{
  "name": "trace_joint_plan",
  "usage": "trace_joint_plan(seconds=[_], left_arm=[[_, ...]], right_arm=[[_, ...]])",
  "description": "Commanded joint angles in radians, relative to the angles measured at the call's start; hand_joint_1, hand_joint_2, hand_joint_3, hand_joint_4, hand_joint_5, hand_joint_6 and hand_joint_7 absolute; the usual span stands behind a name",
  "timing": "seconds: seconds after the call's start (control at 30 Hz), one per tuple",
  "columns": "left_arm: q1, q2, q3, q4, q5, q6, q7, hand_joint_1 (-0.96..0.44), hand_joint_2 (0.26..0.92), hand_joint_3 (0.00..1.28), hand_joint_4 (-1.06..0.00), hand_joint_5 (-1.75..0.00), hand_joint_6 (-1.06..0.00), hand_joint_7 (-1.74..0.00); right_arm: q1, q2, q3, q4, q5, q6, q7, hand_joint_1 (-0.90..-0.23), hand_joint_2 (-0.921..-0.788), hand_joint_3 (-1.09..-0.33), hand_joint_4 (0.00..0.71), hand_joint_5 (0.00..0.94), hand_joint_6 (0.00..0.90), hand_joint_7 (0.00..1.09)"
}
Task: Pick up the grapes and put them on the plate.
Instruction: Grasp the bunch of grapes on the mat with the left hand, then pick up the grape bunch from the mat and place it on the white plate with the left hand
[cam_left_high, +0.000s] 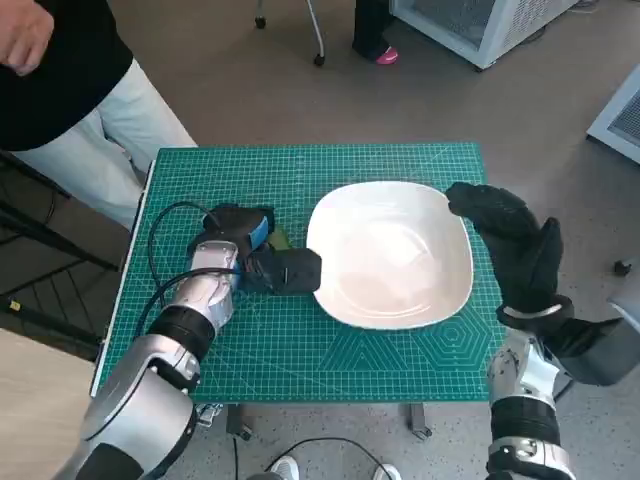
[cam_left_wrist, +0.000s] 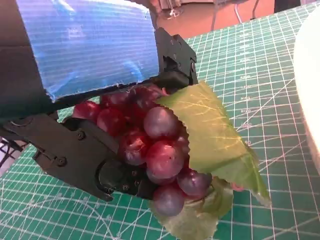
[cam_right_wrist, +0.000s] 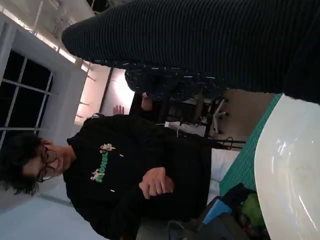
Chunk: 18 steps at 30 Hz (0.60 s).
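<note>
A bunch of dark red grapes (cam_left_wrist: 150, 145) with green leaves (cam_left_wrist: 215, 135) lies between the black fingers (cam_left_wrist: 75, 155) of my left hand (cam_left_high: 255, 255), which grips it just above the green mat (cam_left_high: 300, 170). In the head view only a bit of leaf (cam_left_high: 278, 240) shows beside the blue tape. The white plate (cam_left_high: 390, 255) lies right next to that hand, empty. My gloved right hand (cam_left_high: 510, 240) hovers high above the plate's far right rim and holds nothing. The right wrist view shows the glove (cam_right_wrist: 200, 40), the plate (cam_right_wrist: 290, 170) and the leaf (cam_right_wrist: 252, 210).
A person in a black top and pale trousers (cam_left_high: 110, 130) stands at the table's far left corner; the right wrist view shows that person (cam_right_wrist: 130, 170) too. A black cable (cam_left_high: 165, 225) loops over the mat by my left forearm. A white cabinet (cam_left_high: 480, 25) stands on the floor beyond.
</note>
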Motion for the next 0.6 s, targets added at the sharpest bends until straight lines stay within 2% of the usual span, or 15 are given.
trace_joint_plan(seconds=[0.03,0.6], left_arm=[[0.046,-0.002,0.010,0.019,-0.014,0.006,-0.018,0.00,0.921,0.32,-0.34,-1.44,-0.42,-1.46],[0.049,0.002,0.030,0.013,-0.026,-0.002,-0.024,0.00,0.921,0.30,-0.37,-1.41,-0.42,-1.45]], right_arm=[[0.010,-0.004,0.000,0.012,0.002,0.015,0.011,-0.392,-0.921,-0.542,0.553,0.001,0.502,0.00],[0.014,-0.001,0.000,0.005,0.002,0.013,0.013,-0.395,-0.921,-0.540,0.554,0.001,0.503,0.00]])
